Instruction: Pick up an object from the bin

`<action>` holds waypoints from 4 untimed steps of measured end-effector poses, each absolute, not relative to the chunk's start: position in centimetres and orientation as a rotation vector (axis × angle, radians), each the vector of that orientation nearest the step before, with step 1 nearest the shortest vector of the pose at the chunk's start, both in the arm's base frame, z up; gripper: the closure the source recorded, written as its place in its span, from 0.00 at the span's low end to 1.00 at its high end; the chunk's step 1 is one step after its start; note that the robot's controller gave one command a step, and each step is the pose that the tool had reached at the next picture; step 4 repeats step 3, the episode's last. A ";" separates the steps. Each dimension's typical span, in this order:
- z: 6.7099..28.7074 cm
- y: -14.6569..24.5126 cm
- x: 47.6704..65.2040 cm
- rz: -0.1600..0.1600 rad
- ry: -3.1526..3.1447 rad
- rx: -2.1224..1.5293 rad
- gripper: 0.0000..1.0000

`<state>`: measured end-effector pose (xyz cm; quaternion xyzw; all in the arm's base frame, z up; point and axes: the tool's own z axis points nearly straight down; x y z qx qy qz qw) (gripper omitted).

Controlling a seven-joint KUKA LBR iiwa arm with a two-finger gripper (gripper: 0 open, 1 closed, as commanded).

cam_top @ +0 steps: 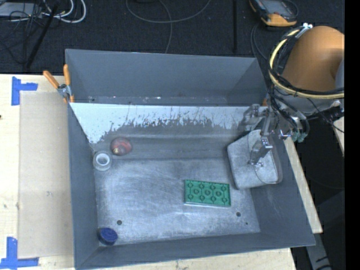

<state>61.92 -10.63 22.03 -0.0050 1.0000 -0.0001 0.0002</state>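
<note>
On the scuffed floor of the grey metal bin [157,176] lie a green studded plate [207,194], a grey flat slab [243,172], a pinkish ball [121,146], a clear plastic ring [102,161] and a blue round cap [107,235].

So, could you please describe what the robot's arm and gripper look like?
The wrist carries a rounded orange-brown cover, ringed by looped yellow and black cables. Beneath it, the gripper is a slim assembly of bare silvery metal.
</note>
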 end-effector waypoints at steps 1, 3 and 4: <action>8.5 -8.6 53.3 0.003 3.140 0.287 0.00; 20.6 -11.3 52.1 -0.003 3.135 0.054 1.00; 20.6 -11.3 52.1 -0.003 3.135 0.054 1.00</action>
